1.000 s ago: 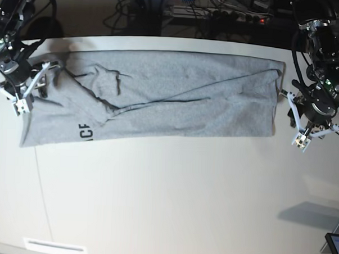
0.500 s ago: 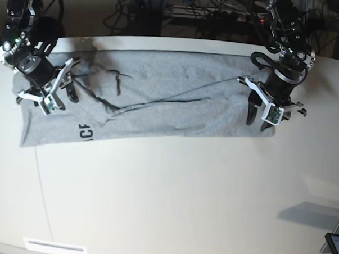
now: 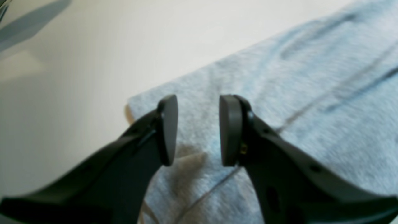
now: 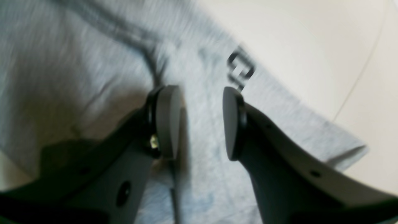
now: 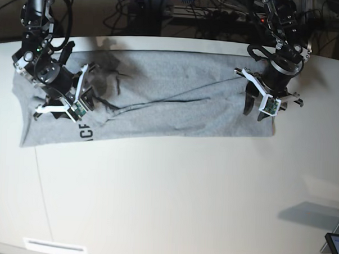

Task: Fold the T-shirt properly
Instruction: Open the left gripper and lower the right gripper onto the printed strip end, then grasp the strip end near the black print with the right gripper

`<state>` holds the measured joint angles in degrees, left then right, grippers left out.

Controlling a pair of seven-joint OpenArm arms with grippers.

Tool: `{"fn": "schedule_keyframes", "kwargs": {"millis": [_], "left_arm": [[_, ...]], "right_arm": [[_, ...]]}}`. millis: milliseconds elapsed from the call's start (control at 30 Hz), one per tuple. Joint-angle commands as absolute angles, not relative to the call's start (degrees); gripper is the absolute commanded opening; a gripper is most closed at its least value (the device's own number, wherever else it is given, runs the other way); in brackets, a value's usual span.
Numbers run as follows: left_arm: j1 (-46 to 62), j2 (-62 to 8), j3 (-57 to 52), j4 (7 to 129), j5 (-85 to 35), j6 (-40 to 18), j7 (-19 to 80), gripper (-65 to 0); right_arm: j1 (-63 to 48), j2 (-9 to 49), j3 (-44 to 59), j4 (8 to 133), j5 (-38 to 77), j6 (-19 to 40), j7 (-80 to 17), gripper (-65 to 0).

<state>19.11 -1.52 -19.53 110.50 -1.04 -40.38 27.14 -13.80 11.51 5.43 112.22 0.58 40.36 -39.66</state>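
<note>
The left end effector [image 3: 198, 130] has its two dark pads apart with nothing between them, poised over the near corner of the T-shirt [image 5: 171, 96]; grey cloth fills the gap, and a dark fold line runs away from the pad tips across the fabric. Just beyond that corner lies bare pale counter [image 5: 172, 200].

The right end effector [image 4: 200, 123] also stands with its pads apart and empty, above the other end of the shirt. Ahead of its tips, slightly to one side, sits a scrap of black lettering [image 4: 241, 70] (too blurred here to read), and a dark crease climbs away past the other pad.

In the base view both end effectors are over opposite ends of the shirt, which lies as a long folded band across the far part of the counter, creased around the right end effector.
</note>
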Motion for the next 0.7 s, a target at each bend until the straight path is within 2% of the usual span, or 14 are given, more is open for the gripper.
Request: {"fn": "schedule_keyframes", "kwargs": {"millis": [0,267,667], "left_arm": [[18.86,-2.33,-20.53,112.31,-2.24,-40.00,25.71,-42.5],[18.95,-2.51,-25.01,112.48,-2.33,-40.00,25.80,-42.5],[19.38,-3.12,-27.91,112.48,-2.33,-40.00,25.80,-42.5]], "right_arm": [[-12.09,12.09,4.79,113.01,0.75,40.00,-40.57,-43.4],[-2.59,11.91,1.01,107.65,0.75,40.00,-48.22,-43.4],[0.31,10.15,-1.63,99.30,0.92,40.00,-48.48,-43.4]]}}
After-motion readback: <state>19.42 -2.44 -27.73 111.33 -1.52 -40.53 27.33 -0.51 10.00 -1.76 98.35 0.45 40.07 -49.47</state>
